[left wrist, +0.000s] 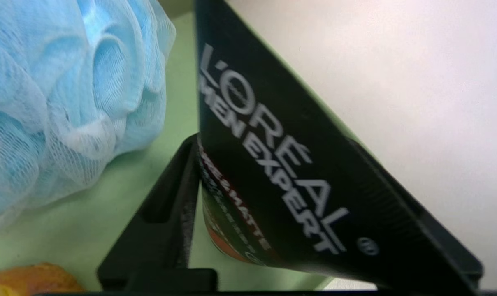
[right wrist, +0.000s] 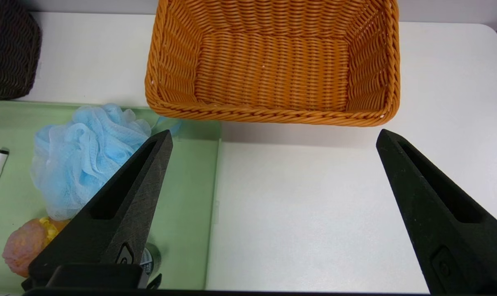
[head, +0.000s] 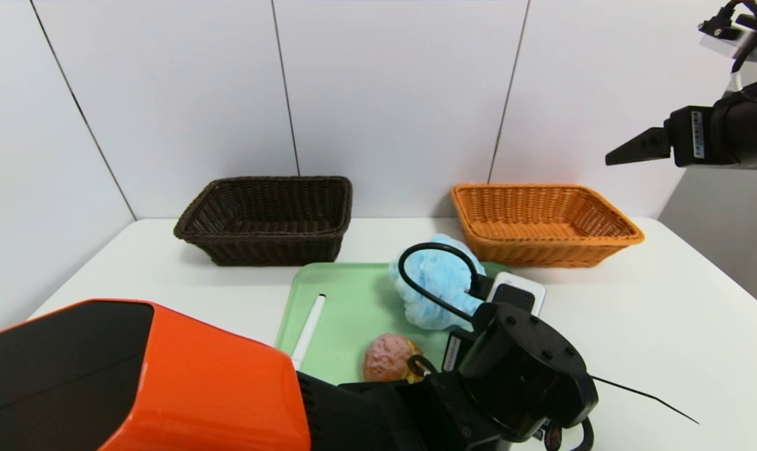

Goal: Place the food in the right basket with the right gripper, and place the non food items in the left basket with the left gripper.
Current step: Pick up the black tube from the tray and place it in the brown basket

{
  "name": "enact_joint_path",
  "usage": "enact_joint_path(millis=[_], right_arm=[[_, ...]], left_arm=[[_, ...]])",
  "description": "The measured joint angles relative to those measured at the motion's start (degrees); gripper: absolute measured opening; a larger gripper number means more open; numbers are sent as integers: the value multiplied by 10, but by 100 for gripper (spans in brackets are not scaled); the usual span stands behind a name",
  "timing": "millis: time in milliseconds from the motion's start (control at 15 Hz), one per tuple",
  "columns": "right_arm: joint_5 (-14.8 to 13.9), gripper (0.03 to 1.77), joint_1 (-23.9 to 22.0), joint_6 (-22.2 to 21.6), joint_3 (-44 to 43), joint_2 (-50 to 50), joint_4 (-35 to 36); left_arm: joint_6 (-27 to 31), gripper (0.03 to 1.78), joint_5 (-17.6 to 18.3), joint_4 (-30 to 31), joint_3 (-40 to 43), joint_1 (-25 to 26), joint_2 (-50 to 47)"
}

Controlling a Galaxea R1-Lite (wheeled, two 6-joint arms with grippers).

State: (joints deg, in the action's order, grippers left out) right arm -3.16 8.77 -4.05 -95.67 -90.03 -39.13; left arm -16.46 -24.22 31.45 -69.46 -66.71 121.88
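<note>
**A:** Where is your left gripper (left wrist: pixel 269 139) right now?

**B:** It is low over the right side of the green tray (head: pixel 347 294). Its fingers (left wrist: pixel 162 213) are pinching the black tube (left wrist: pixel 273 164), which sits tilted between them, just beside the blue bath puff (head: pixel 438 282).

**A:** And your right gripper (right wrist: pixel 273 137)?

**B:** That one hangs high on the right, above the bare bench (head: pixel 635 326) in front of the orange basket (head: pixel 541 219). Its fingers are spread wide and hold nothing.

**A:** What else do you have on the tray?

**B:** You have a brown bun (head: pixel 388 357) at the near edge, close to the puff. A white pen (head: pixel 308 329) lies toward the left side. The dark basket (head: pixel 269 216) stands behind the tray on the left, and both baskets are against the wall.
</note>
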Motion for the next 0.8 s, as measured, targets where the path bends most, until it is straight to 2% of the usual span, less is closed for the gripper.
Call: enact_joint_path(millis=[200,267,800], right_arm=[[0,171,0,0,0,0,0],[0,171,0,0,2,0,0],[0,171,3,0,12,2,0]], left_arm=[[1,76,1,8,-1,0,2],[1,38,1,9,-1,1,2],[0,35,4,2,4,1,-12]])
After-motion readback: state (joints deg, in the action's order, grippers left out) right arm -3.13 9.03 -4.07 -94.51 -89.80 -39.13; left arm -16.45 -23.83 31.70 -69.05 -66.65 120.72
